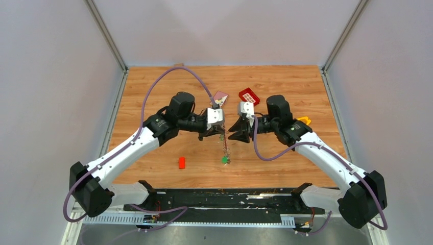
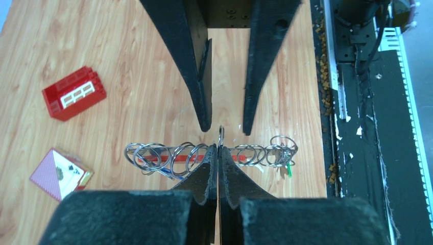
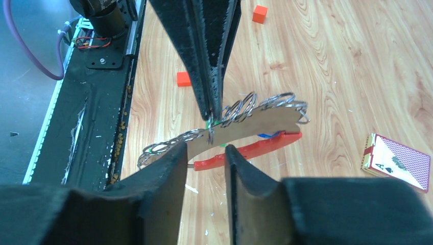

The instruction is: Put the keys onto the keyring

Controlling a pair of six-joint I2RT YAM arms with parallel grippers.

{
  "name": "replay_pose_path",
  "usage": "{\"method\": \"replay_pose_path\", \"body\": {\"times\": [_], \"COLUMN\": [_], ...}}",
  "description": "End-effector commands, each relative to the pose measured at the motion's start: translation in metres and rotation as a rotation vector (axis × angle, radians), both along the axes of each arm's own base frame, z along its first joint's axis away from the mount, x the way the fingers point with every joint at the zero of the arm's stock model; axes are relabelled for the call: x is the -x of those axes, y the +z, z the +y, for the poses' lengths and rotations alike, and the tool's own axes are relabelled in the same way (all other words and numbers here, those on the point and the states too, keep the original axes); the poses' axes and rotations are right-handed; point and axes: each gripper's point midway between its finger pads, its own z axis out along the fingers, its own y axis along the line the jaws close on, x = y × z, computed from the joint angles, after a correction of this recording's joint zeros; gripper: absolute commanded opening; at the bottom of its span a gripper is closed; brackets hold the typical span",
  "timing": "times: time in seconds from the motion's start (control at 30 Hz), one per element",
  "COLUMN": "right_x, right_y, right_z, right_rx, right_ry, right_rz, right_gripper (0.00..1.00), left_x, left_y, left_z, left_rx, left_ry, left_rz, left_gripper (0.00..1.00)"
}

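keyring (image 2: 153, 154) at the middle of the desk (image 1: 286, 87), one ring pinched by the clenched left end effector (image 2: 218, 149), green key (image 2: 288, 170) at its end toward the near edge, right end effector (image 3: 203, 149) released, just opposite

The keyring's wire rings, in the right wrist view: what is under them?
Under the keyring rings lie a tan strip and the red curved piece. Blue and green bits, likely keys, peek out; the rest is covered.
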Motion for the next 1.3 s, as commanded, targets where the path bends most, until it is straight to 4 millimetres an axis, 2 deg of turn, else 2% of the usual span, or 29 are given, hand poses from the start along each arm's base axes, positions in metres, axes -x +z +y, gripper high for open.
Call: {"method": "replay_pose_path", "body": {"times": [0.0,0.2,0.37,0.63,0.77,0.93,1.07,1.27], "right_x": [-0.002,0.000,0.003,0.023,0.023,0.021,0.020,0.015], "right_y": [0.012,0.021,0.027,0.024,0.019,0.012,0.011,0.013], "right_z": [0.000,0.003,0.006,0.010,0.013,0.015,0.017,0.017], "right_rx": [-0.023,-0.043,-0.063,-0.094,-0.086,-0.074,-0.067,-0.064], "right_ry": [0.004,0.020,0.037,0.142,0.152,0.149,0.144,0.116], "right_rz": [-0.078,-0.075,-0.054,-0.006,0.013,0.028,0.030,0.018], "right_gripper": [0.37,0.42,0.42,0.37,0.32,0.31,0.25,0.02], "left_x": [-0.003,0.003,0.013,0.014,0.015,0.016,0.017,0.019], "left_y": [0.005,0.008,0.013,0.021,0.020,0.022,0.023,0.019], "left_z": [0.010,0.012,0.005,-0.004,-0.006,-0.006,-0.007,-0.006], "left_rx": [-0.090,-0.149,-0.142,-0.101,-0.095,-0.083,-0.078,-0.082], "left_ry": [0.042,0.037,0.018,0.032,0.031,0.031,0.027,0.019], "left_rz": [0.010,-0.005,0.009,0.032,0.037,0.037,0.041,0.043], "left_gripper": [0.00,0.00,0.00,0.00,0.00,0.00,0.00,0.00]}}
